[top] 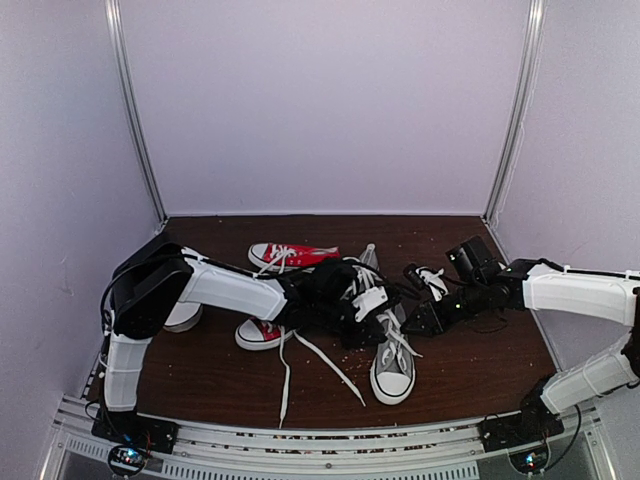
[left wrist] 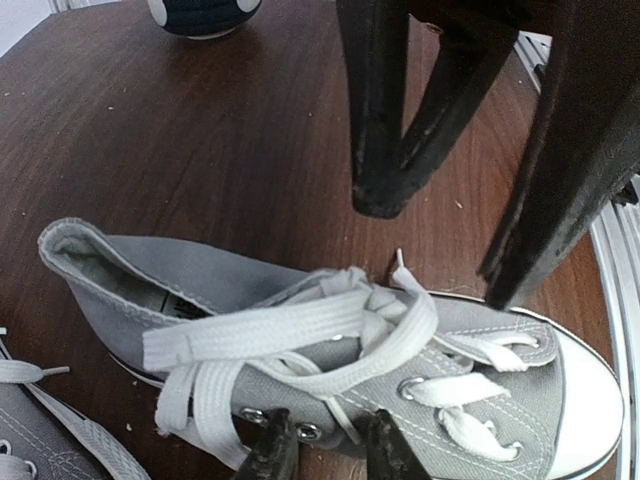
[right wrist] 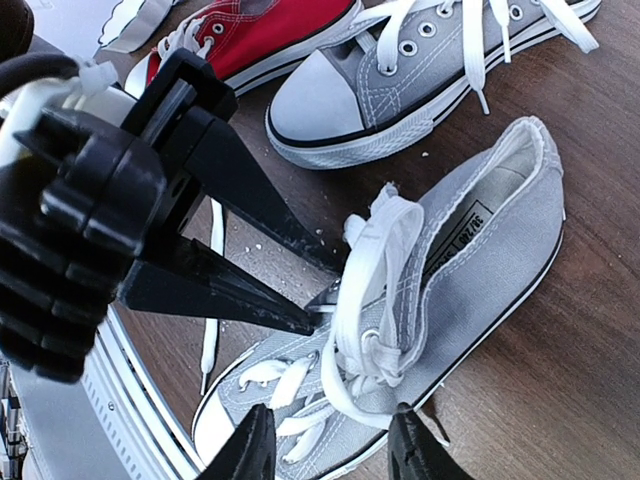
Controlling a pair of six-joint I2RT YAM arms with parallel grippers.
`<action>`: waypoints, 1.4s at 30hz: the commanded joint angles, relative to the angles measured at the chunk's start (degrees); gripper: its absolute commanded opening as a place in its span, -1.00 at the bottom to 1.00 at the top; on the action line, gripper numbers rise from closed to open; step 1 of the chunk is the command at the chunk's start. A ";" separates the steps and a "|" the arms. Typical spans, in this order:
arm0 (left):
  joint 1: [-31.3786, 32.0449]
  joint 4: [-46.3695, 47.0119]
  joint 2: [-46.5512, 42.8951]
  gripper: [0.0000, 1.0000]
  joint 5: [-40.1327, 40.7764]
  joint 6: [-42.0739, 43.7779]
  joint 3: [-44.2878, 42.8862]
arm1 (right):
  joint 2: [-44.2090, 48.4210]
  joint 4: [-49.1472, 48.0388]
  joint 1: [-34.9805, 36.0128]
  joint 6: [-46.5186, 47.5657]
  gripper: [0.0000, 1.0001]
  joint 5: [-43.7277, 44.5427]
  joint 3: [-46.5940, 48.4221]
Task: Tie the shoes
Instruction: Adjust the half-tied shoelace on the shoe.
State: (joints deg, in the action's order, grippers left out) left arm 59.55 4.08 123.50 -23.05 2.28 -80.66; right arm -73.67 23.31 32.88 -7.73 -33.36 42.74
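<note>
Nearest the lens in the left wrist view, the left gripper (left wrist: 328, 432) is seen narrowly parted against the side of a grey shoe (left wrist: 200, 290). A thin strand of its white lace (left wrist: 455, 390) runs between the fingers (left wrist: 272, 450), though it seems not to be clamped. The right gripper (right wrist: 330, 425) is set wider open over the knot (left wrist: 378, 312), with nothing gripped. From above, this shoe is found near the front edge of the table (top: 480, 370), toe pointed to 6 o'clock. It is judged light and likely to slide on the wood if tugged. The flat lace is soft and limp, so it is best taken at the base of the loop (left wrist: 260, 332), close to the knot. The second grey shoe (right wrist: 395, 85) lies at 12 o'clock and the red sneakers (top: 292, 256) at 10 o'clock. Loose laces (top: 330, 366) trailing at 8 o'clock could be snagged, and the grippers crowd each other.
</note>
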 commanded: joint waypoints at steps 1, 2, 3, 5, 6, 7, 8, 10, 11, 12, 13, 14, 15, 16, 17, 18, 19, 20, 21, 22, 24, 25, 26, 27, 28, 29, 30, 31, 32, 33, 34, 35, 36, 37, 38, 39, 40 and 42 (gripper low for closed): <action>-0.49 -0.77 1.03 -0.56 0.68 1.69 -1.70 | -0.17 -0.94 0.07 -0.05 -0.23 -0.56 -0.36; -0.49 -1.05 1.08 -0.60 0.73 1.82 -1.61 | -0.12 -0.90 0.01 0.01 -0.23 -0.50 -0.27; -0.49 -1.46 1.12 -0.68 0.60 1.86 -1.60 | -0.09 -0.83 0.08 0.06 -0.23 -0.48 -0.24; -0.49 -1.97 1.21 -0.91 0.36 2.23 -1.60 | -0.16 -0.81 -0.01 0.09 -0.23 -0.47 -0.17; -0.49 -2.04 1.21 -1.00 0.29 2.28 -1.56 | -0.20 -0.81 -0.01 0.08 -0.23 -0.54 -0.21; -0.49 -2.05 1.09 -1.00 0.24 2.29 -1.48 | -0.29 -0.91 0.00 0.01 -0.23 -0.68 -0.26; -0.49 -1.99 0.86 -1.00 0.35 2.31 -1.32 | -0.45 -0.86 0.03 -0.01 -0.23 -0.80 -0.26; -0.49 -0.87 -0.11 -1.00 1.24 1.95 -0.27 | -0.83 -0.82 0.05 -0.01 -0.23 -0.99 -0.31; -0.49 0.05 -0.81 -1.00 2.02 1.86 0.97 | -1.00 -0.89 0.00 -0.01 -0.23 -1.06 -0.36; -0.49 0.81 -1.48 -1.00 2.92 1.78 1.82 | -1.15 -0.94 -0.01 0.07 -0.23 -1.09 -0.41; -0.49 1.46 -1.99 -1.00 3.79 1.72 2.65 | -1.27 -1.02 0.00 0.08 -0.23 -1.01 -0.44; -0.49 1.77 -2.56 -1.00 4.52 1.83 3.29 | -1.42 -1.14 0.03 0.16 -0.23 -0.93 -0.42; -0.49 1.92 -3.07 -1.00 5.20 1.77 3.91 | -1.59 -1.30 -0.01 0.17 -0.23 -0.91 -0.31; -0.49 2.15 -3.51 -1.00 5.62 1.76 4.66 | -1.69 -1.33 -0.01 0.17 -0.23 -0.91 -0.02; -0.49 2.50 -4.02 -1.00 5.80 1.70 5.43 | -1.73 -1.34 -0.01 0.17 -0.23 -0.96 0.12; -0.49 2.90 -4.49 -1.00 5.84 1.63 6.30 | -1.82 -1.41 0.01 0.17 -0.23 -1.04 0.32; -0.49 3.22 -4.84 -1.00 5.83 1.47 7.08 | -1.83 -1.41 0.03 0.23 -0.23 -1.06 0.34; -0.50 3.43 -5.16 -1.00 5.71 1.41 7.62 | -1.87 -1.50 0.05 0.25 -0.23 -1.13 0.39; -0.49 3.48 -5.31 -1.00 5.54 1.33 7.97 | -1.98 -1.50 0.07 0.26 -0.23 -1.17 0.38; -0.49 3.42 -5.34 -1.00 5.25 1.32 8.24 | -2.05 -1.53 0.05 0.26 -0.23 -1.15 0.30; -0.49 3.48 -5.31 -1.00 4.60 1.20 8.61 | -2.35 -1.57 0.02 0.24 -0.23 -1.10 0.39; -0.49 3.60 -5.34 -1.00 4.39 1.11 8.86 | -2.36 -1.60 0.08 0.25 -0.23 -1.10 0.39; -0.49 3.72 -5.39 -1.00 4.07 1.06 9.05 | -2.28 -1.68 0.03 0.26 -0.23 -1.17 0.50; -0.49 3.70 -5.51 -1.00 3.87 1.03 9.23 | -2.16 -1.71 -0.01 0.26 -0.23 -1.18 0.64; -0.49 3.69 -5.64 -1.00 3.61 1.03 9.43 | -2.02 -1.68 0.01 0.27 -0.23 -1.13 0.82; -0.49 3.60 -5.70 -1.00 3.44 1.05 9.59 | -1.90 -1.69 -0.01 0.30 -0.23 -1.03 0.97; -0.49 3.41 -5.81 -1.00 3.25 1.01 9.71 | -1.79 -1.58 0.00 0.40 -0.23 -0.88 1.28; -0.49 3.22 -5.86 -1.00 2.93 1.09 9.81 | -1.68 -1.46 -0.01 0.49 -0.23 -0.62 1.55; -0.49 2.86 -5.97 -1.00 2.63 1.20 9.82 | -1.64 -1.16 -0.01 0.64 -0.23 -0.45 1.81; -0.49 2.48 -5.99 -1.00 2.17 1.23 9.82 | -1.53 -0.94 -0.01 0.80 -0.23 -0.27 2.14; -0.42 2.09 -5.99 -1.00 1.73 1.23 9.78 | -1.48 -0.76 -0.01 0.91 -0.23 -0.10 2.30; -0.40 1.62 -6.12 -1.00 1.38 1.23 9.70 | -1.35 -0.65 -0.01 0.95 -0.23 0.10 2.58; -0.29 1.06 -6.16 -1.00 1.17 1.31 9.61 | -1.21 -0.75 -0.08 0.88 -0.23 0.18 2.68; -0.19 0.81 -6.40 -1.00 1.09 1.32 9.61 | -0.95 -0.99 -0.10 0.69 -0.23 0.27 2.77; -0.03 0.76 -6.67 -1.00 1.28 1.28 9.69 | -0.71 -1.44 -0.10 0.36 -0.24 0.49 2.74; -0.05 1.03 -6.95 -1.00 1.49 1.01 9.80 | -0.32 -2.02 -0.03 0.03 -0.27 0.88 2.59; -0.05 1.54 -7.10 -1.00 1.82 0.52 9.94 | 0.24 -2.91 0.17 -0.52 -0.31 1.22 2.19; -0.05 2.90 -7.16 -1.00 2.15 -0.19 10.15 | 2.27 -5.80 1.11 -1.14 -0.33 1.26 0.46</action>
State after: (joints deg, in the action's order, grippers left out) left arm 59.57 4.40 119.04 -20.43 3.44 -71.31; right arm -75.09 21.91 32.99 -7.94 -33.41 43.97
